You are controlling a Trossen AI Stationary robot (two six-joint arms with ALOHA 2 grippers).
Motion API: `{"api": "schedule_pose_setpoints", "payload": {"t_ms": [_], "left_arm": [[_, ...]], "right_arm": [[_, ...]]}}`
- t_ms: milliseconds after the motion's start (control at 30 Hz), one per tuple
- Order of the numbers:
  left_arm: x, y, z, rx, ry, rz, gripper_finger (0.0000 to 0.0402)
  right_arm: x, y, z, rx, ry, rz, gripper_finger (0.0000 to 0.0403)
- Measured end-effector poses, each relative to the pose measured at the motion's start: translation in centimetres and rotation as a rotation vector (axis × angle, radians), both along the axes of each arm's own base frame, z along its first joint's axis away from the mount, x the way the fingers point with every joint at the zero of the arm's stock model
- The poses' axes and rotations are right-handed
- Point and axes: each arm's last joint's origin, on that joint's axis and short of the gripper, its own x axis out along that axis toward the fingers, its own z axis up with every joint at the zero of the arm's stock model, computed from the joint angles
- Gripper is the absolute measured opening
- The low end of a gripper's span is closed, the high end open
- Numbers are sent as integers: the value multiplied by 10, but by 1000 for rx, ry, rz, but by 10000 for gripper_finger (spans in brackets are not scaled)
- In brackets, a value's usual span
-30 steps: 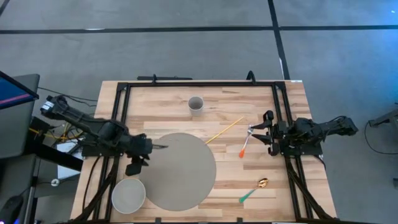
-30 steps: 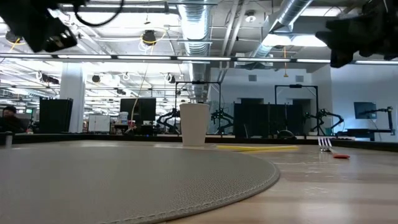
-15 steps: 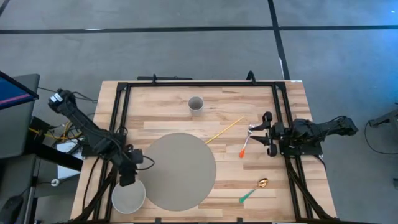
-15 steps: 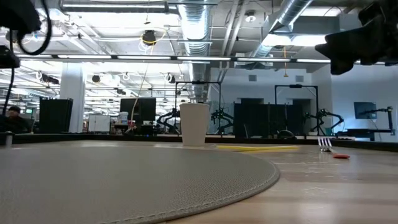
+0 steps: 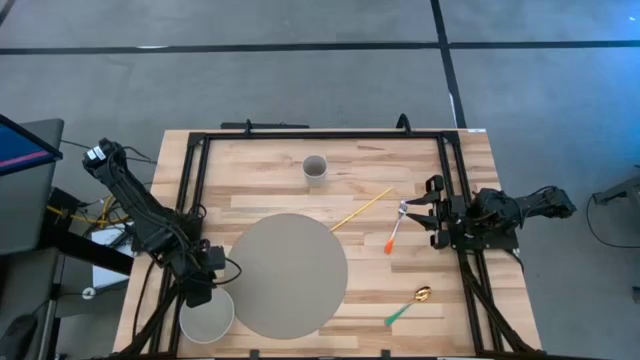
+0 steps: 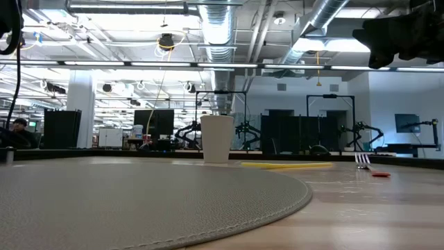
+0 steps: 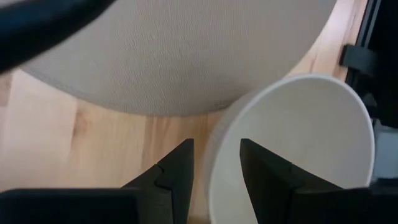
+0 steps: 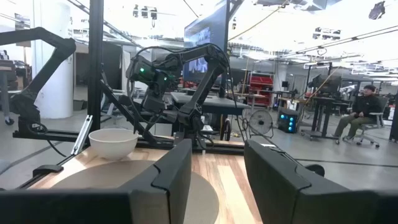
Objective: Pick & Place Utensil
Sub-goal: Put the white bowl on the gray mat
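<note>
In the high view my left gripper (image 5: 200,292) is open at the far rim of the white bowl (image 5: 208,316), which sits at the table's near left corner. The left wrist view shows my left gripper (image 7: 216,146) with one finger over the bowl's (image 7: 298,143) inside and one outside it. My right gripper (image 5: 420,215) is open and raised at the table's right side, beside the tines of the orange-handled fork (image 5: 392,233). The fork lies flat on the wood. A green-handled spoon (image 5: 408,307) lies near the front edge. My left gripper comes from above with its open fingers (image 7: 180,168) on either side of the bowl's far rim (image 7: 214,155), one over the inside and one outside. Whether they touch the rim I cannot tell. The bowl stands on the table.
A round grey placemat (image 5: 288,275) fills the table's middle, touching the bowl. A white cup (image 5: 315,167) stands near the far edge and a yellow stick (image 5: 360,210) lies slantwise right of the mat. A black frame (image 5: 320,133) borders the table. Bare wood lies between mat and fork.
My left gripper has swung from over the placemat's left edge toward the table's near left corner and come down at the bowl's rim. My right gripper has stayed by the fork. No object has moved.
</note>
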Motion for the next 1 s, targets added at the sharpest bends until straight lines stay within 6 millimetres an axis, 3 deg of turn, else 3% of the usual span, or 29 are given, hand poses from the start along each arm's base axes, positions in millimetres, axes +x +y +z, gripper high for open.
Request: {"api": "schedule_pose_setpoints", "payload": {"t_ms": [267,600,700,867,1000], "left_arm": [[-1,-10,-4,12,-28,-5,131],[5,-26,-28,120,39,-34,127],[6,-27,-31,145,31,-25,101],[5,-24,-24,107,9,-17,14],[15,-19,2,13,-62,25,10]], "right_arm": [[0,0,0,-1,2,0,141],[0,0,0,-4,-1,0,140],[0,0,1,-18,-6,-4,140],[0,0,1,-50,-11,-8,137],[-1,0,3,-48,-35,-9,137]]}}
